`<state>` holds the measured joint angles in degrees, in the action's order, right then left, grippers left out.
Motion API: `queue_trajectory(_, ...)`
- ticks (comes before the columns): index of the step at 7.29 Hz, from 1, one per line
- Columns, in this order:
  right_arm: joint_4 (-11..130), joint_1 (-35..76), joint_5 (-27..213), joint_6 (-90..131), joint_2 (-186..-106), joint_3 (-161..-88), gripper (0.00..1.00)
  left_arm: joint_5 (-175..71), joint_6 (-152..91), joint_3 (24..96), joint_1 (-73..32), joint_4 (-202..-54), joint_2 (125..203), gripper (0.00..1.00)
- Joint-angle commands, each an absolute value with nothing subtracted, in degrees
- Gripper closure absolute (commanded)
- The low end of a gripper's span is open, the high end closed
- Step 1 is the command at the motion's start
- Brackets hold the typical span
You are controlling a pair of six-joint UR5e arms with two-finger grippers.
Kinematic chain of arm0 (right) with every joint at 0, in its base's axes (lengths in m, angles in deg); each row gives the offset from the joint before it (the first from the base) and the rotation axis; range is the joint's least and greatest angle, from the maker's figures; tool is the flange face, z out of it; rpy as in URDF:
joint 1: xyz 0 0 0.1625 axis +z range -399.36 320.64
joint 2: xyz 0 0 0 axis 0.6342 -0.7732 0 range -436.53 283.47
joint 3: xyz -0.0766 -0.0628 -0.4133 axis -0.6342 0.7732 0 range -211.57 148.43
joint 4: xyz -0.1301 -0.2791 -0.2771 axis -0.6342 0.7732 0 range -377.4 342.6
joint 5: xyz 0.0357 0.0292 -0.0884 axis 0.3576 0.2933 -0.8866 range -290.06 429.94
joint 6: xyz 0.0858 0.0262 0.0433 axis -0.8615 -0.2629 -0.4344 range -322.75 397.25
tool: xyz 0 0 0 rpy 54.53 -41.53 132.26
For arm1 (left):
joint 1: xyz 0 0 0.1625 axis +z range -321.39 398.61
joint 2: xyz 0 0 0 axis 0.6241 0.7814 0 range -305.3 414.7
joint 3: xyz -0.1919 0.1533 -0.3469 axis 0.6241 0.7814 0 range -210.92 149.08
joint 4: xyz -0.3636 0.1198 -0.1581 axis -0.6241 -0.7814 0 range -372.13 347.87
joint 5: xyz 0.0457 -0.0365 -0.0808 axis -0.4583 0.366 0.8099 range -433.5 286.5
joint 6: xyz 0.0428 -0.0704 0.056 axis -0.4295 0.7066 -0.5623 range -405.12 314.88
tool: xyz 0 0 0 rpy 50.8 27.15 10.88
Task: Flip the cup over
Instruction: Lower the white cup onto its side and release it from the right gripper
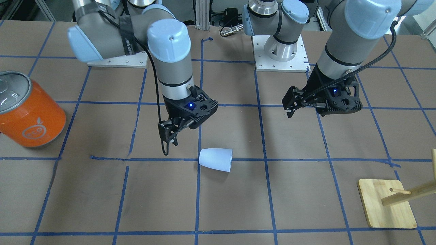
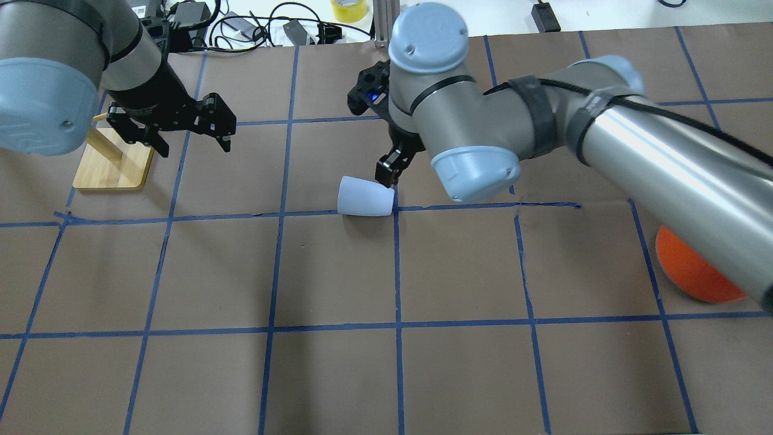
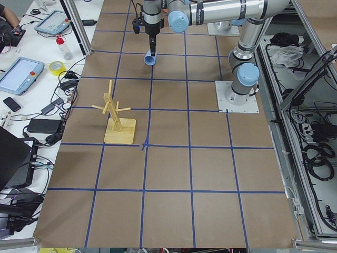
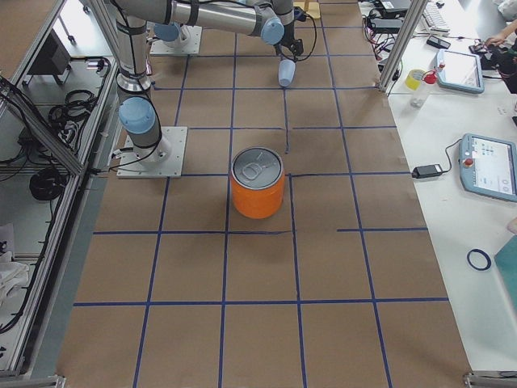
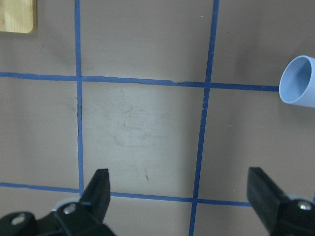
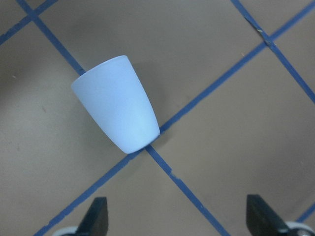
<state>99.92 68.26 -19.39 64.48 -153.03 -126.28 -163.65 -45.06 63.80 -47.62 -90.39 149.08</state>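
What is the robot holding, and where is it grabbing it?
Nothing. The left gripper and right gripper are both open and empty; the cup lies on its side, untouched.

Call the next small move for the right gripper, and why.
Probably ease the right gripper forward and down until its open jaws straddle the cup. The cup lies on its side, untouched, ahead of the fingers rather than between them, and the left gripper is farther off.

Silver-grey arms (image 1: 175, 73) with pale blue joint caps (image 1: 168, 39) and black cables (image 1: 394, 39).
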Motion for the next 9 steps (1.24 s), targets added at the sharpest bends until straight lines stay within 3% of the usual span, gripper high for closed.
queue_trajectory(1, 84.7, 60.9, -19.8, 60.0, -161.5, -126.5, 0.00, -154.3, -45.0, 66.1, -47.9, -81.8, 153.5, 0.00)
queue_trajectory(3, 84.5, 56.4, -20.2, 55.4, -166.9, -126.6, 0.00, -148.9, -44.9, 67.4, -48.0, -73.7, 159.7, 0.00)
queue_trajectory(9, 84.4, 48.6, -20.2, 49.4, -166.3, -123.9, 0.00, -144.2, -43.4, 67.6, -56.1, -69.3, 170.1, 0.00)
